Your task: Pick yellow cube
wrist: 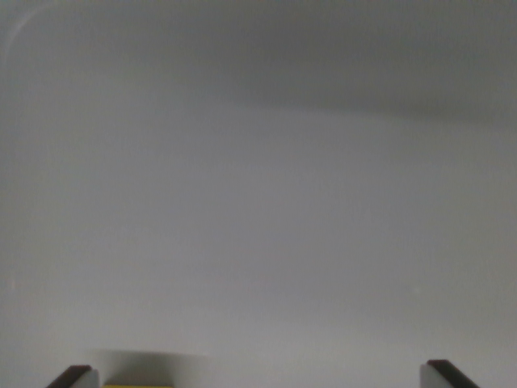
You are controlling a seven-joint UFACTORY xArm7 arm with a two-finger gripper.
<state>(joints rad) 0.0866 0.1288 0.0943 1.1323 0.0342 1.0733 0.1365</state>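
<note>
Two dark fingers (pixel 77 375) are seen at the bottom corners of the wrist view, set wide apart and released, with nothing grasped between them. A thin strip of the yellow cube (pixel 139 385) is visible at the bottom edge, just beside the finger on the wrist view's left. The pale grey table (pixel 258 226) fills the rest.

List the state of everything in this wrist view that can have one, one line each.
gripper: open, its fingers set wide apart at the bottom corners, holding nothing.
yellow cube: only a thin strip shows at the bottom edge, near the finger on the wrist view's left, not gripped.
grey surface: bare, blurred.
</note>
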